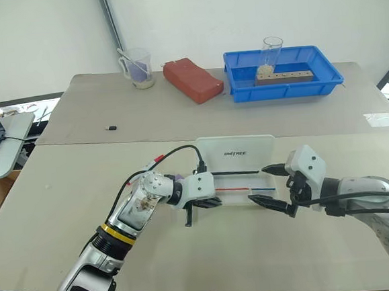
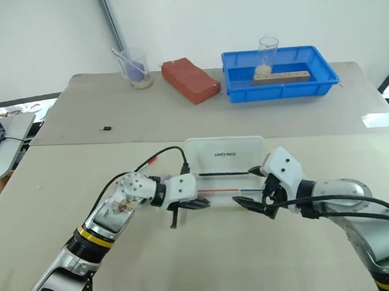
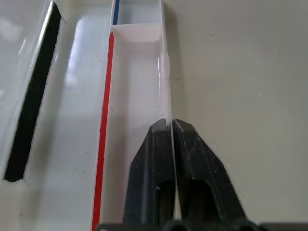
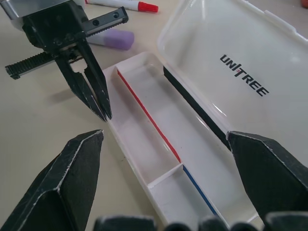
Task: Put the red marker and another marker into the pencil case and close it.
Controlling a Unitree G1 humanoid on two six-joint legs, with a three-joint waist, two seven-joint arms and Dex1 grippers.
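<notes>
Pencil case lies open mid-table with neither marker inside; the red marker and the lavender marker still lie just beside it. My left gripper, fingers nearly together, pinches the case's front wall; my right gripper hangs wide and empty. Loading and closing remain on this beige table, backed by a blue tray.

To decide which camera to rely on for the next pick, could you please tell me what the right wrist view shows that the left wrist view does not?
Right wrist view, not the left: the red marker and the purple marker lying on the table outside the pencil case, its open lid with UNITREE lettering, and the open right gripper.
Left wrist view, not the right: the case's front wall passing between the fingers of the left gripper.
Shared: the case tray, thin red stripe, blue stripe, black strip and left gripper.
</notes>
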